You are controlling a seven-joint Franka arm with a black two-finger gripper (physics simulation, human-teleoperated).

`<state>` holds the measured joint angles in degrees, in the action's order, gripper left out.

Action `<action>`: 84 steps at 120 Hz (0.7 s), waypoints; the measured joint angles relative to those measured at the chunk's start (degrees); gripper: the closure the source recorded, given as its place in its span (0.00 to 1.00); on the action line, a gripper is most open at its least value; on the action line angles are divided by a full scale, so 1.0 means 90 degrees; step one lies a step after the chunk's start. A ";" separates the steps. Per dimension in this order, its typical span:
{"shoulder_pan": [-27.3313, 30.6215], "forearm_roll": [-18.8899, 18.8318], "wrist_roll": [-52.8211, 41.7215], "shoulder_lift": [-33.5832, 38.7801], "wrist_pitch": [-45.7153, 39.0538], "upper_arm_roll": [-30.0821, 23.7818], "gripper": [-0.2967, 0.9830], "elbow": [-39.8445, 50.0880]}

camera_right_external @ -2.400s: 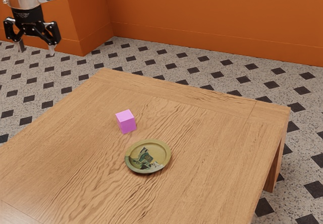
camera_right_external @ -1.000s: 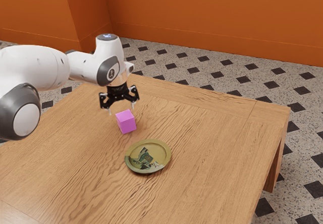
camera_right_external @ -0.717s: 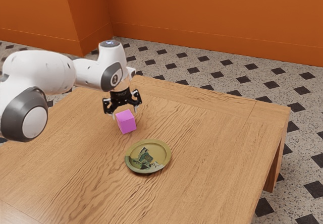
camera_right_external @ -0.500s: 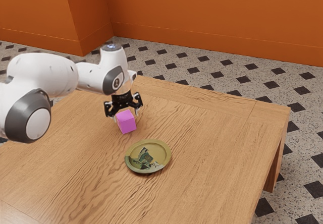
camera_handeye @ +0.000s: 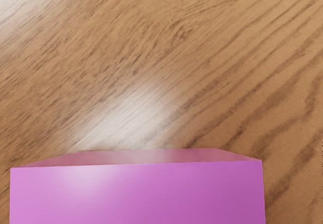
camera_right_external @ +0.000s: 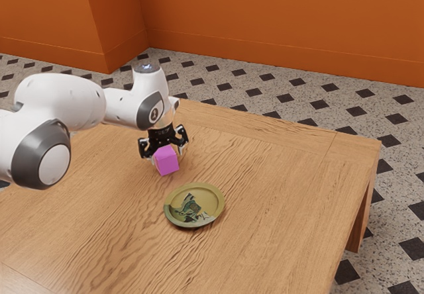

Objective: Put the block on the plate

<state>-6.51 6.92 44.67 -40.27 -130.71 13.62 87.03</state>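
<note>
Block (camera_right_external: 166,161): magenta, on the wooden table (camera_right_external: 285,181), off the plate. Same spot as in the earlier frames (no nudge that I can see). Wrist view has its top face large and close under the hand, one side face just visible, with a soft patch of glare on the wood beside it.

Gripper (camera_right_external: 167,157): right over the block, fingers spread, one either side of it, no pinch. Sits slightly lower than half a second ago; back at one second it was clearly above the block, tips clear of it.

Plate (camera_right_external: 212,201): olive-green with a dark pattern, near the block, toward the exterior view's lower edge. Unmoved.

Arm (camera_right_external: 59,102): white, in from the exterior view's left, a touch lower too. Orange wall (camera_right_external: 278,22) and dark-diamond floor (camera_right_external: 265,95) behind, unchanged.
</note>
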 joint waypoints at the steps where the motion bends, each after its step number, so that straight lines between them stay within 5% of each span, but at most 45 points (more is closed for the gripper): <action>1: 0.0000 0.0002 0.0001 -0.0001 -0.0002 0.0000 0.23 0.0000; 43: -0.0009 0.0149 0.0051 0.0003 -0.0037 0.0000 0.45 0.0009; 84: -0.0318 0.0179 0.0154 0.0710 0.0010 0.0046 0.47 0.0385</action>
<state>-9.37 8.52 46.06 -33.88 -130.62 14.03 90.50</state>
